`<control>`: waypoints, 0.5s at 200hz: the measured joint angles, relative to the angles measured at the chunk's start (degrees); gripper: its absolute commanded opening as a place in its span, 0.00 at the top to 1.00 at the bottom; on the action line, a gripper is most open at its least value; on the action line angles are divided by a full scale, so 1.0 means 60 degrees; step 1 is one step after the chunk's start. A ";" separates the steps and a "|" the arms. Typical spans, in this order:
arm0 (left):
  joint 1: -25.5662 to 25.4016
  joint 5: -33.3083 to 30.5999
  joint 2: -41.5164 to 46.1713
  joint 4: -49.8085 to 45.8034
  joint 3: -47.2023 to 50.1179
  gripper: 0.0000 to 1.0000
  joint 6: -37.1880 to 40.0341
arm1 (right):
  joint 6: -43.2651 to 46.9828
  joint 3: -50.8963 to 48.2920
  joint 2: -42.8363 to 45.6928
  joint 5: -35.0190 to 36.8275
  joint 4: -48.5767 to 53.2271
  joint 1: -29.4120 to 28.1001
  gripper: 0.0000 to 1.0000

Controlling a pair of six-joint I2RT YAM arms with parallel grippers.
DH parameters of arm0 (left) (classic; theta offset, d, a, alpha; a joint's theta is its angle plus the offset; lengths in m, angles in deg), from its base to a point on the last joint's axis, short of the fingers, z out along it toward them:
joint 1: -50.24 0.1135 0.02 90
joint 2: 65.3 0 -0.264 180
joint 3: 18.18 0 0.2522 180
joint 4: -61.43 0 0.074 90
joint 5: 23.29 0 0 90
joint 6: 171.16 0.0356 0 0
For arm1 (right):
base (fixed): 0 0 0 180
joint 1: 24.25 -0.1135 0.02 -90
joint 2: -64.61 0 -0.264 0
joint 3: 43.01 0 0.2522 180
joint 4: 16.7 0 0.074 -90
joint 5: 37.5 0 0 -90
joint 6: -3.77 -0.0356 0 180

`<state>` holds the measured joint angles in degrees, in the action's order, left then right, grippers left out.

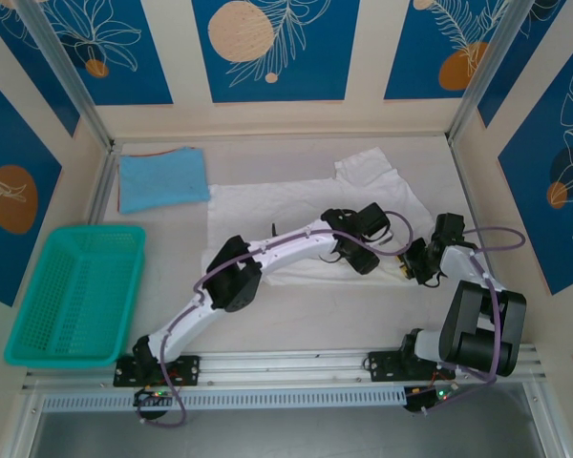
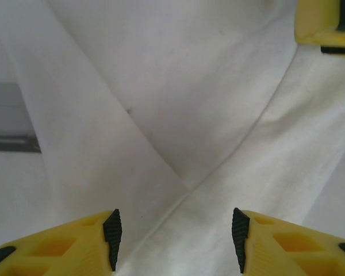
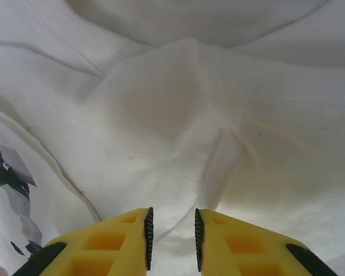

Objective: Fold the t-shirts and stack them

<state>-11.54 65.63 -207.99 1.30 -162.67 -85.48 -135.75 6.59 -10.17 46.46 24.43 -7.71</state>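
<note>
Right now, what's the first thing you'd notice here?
A big white shirt lies rumpled in the middle, with two yellow-fingered grippers over its right side: the left gripper is open and the right gripper is partly open. A folded blue shirt sits at the back left, and a teal basket at the near left.

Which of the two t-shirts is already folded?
The light-blue t-shirt at the far left: it is a neat small rectangle, while the white t-shirt lies spread out and rumpled.
</note>
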 measured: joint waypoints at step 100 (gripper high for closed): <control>-0.0022 -0.0699 -0.0900 -0.0266 -0.0794 0.56 0.0630 | 0.0004 -0.0036 0.0000 -0.0076 -0.0127 0.0106 0.71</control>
<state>-11.67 61.43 -213.39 -0.30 -167.44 -81.69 -135.73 6.37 -10.17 46.00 23.67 -7.08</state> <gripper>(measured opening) 0.487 0.292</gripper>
